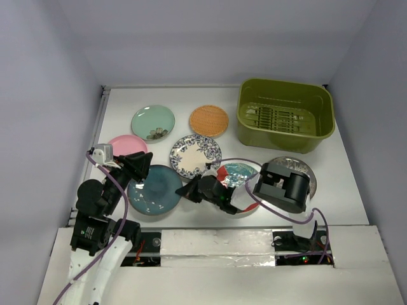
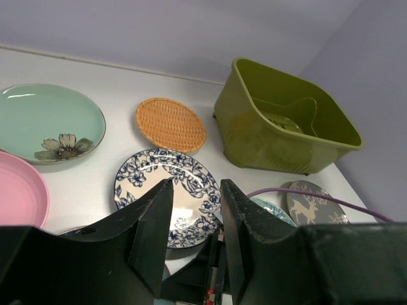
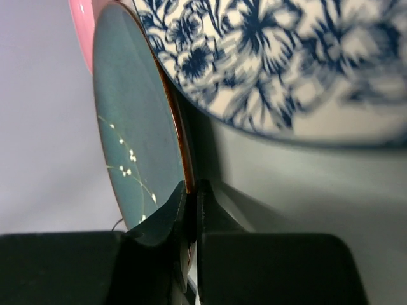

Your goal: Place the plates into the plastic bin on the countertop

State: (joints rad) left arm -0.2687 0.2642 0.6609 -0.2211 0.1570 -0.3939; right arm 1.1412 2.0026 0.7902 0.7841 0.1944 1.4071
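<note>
Since nothing lies in the plastic bin (image 1: 280,138) at the far right corner of the worktop (image 1: 117,108), I judge the task barely begun, with a first pick in hand. The dark teal plate (image 1: 152,190), by the near left edge, is the one chosen: the right arm's fingers (image 3: 164,222) are clenched on its rim. The left arm's fingers (image 2: 152,229) hang released above it, grasping nothing. The next move calls for lifting the plate clear of the white-and-blue plate (image 1: 195,154) just beside it, then carrying it across to the bin. Whether the rim has left the worktop I cannot tell. From above, the right arm covers most of the silver-grey deer plate (image 2: 310,204) and part of the red-and-teal plate (image 1: 236,170).
</note>
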